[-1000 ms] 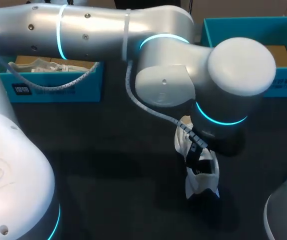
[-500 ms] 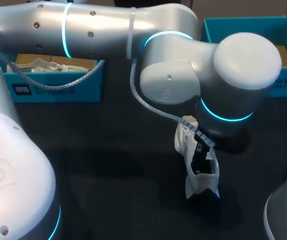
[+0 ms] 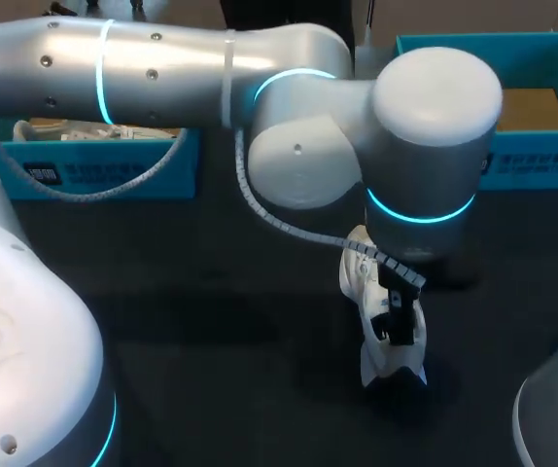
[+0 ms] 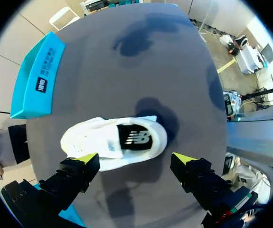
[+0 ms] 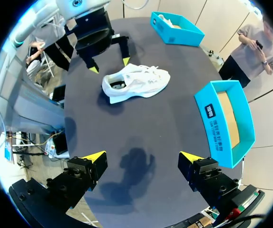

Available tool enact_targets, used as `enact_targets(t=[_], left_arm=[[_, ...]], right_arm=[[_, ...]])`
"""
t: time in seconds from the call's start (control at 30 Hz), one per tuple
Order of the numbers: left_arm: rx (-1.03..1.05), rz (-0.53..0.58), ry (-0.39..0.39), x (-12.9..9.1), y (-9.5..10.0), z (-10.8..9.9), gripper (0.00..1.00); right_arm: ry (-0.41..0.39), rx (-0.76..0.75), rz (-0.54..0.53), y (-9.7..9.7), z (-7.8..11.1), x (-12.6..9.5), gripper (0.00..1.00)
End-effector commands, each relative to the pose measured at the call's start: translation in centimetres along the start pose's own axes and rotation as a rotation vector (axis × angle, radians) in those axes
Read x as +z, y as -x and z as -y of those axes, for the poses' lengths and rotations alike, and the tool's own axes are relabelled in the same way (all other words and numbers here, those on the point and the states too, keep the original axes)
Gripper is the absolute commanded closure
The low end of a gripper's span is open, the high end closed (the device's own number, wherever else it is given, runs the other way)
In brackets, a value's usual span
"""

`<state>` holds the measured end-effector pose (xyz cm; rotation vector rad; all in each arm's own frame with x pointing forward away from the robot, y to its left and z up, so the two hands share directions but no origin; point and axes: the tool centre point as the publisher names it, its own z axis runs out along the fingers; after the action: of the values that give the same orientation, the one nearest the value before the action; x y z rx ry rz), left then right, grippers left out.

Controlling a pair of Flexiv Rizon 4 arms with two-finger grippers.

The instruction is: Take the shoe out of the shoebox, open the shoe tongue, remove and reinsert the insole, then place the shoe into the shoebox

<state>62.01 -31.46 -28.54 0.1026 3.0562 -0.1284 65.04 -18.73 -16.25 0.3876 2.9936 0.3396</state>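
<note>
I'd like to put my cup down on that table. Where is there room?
The widest bare table lies between the left box and the shoe, and under the open right gripper. It is crowded at the shoe, where the left gripper hangs open above it.

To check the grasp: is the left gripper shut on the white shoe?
No, the left gripper is open, its fingers wide apart over the shoe lying on the table.

access | shoe (image 4: 112, 142): bare table (image 4: 141, 61) all round | left tool (image 4: 135, 160) overhead, jaws spread | shoebox (image 5: 209, 116) well apart
</note>
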Motion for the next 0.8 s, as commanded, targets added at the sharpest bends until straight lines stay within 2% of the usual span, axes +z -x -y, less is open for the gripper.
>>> enact_targets(t=[0.03,0.2,0.3,0.47,0.8], left_arm=[[0.011,-0.011,-0.029,1.2,-1.1,0.1,0.0],[0.033,-0.006,-0.042,2.7,-2.7,0.9,0.0],[0.015,-0.006,-0.03,3.5,-3.6,1.1,0.09],[-0.021,-0.015,-0.016,4.6,-4.5,1.4,0.11],[-0.076,-0.023,-0.009,7.5,-4.6,1.3,0.18]], right_arm=[[-0.003,0.001,-0.004,0.2,-0.1,0.0,0.0],[-0.003,0.001,-0.004,0.2,-0.1,0.0,0.0],[-0.003,0.001,-0.004,0.2,-0.1,0.0,0.0],[-0.003,0.001,-0.004,0.2,-0.1,0.0,0.0],[-0.003,0.001,-0.004,0.2,-0.1,0.0,0.0]])
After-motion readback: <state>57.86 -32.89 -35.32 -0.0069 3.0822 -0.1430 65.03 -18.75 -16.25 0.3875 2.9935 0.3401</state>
